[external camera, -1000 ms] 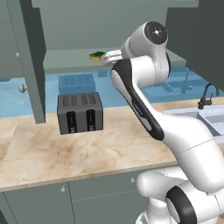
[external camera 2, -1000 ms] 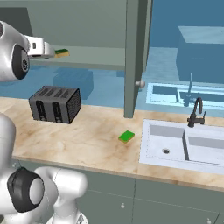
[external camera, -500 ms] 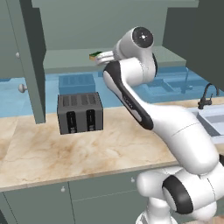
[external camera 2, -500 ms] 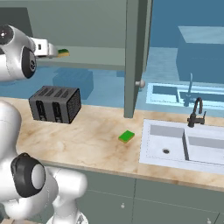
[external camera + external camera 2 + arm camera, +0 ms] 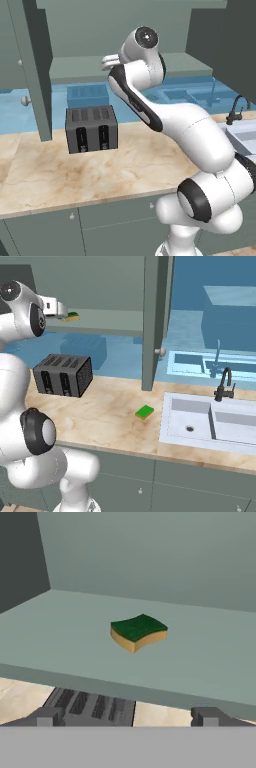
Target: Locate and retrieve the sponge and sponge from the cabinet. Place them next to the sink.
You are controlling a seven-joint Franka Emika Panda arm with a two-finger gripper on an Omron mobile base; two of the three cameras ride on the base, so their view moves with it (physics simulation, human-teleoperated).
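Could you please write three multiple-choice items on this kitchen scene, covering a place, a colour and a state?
1. Where does the bright green flat sponge lie?
A. In the basin
B. On the beige marble counter, left of the pale rectangular sink
C. On top of the toaster

2. What colour is the top of the small yellow sponge on the grey-green cabinet shelf?
A. Dark green
B. Red
C. White

3. How is the robot's hand?
A. Shut on the sponge
B. Open and empty, short of the shelf sponge
C. Pressed on the black four-slot toaster

Answers: 1 B, the right base view shows it there. 2 A, clear in the hand view. 3 B, fingertips stand wide apart.
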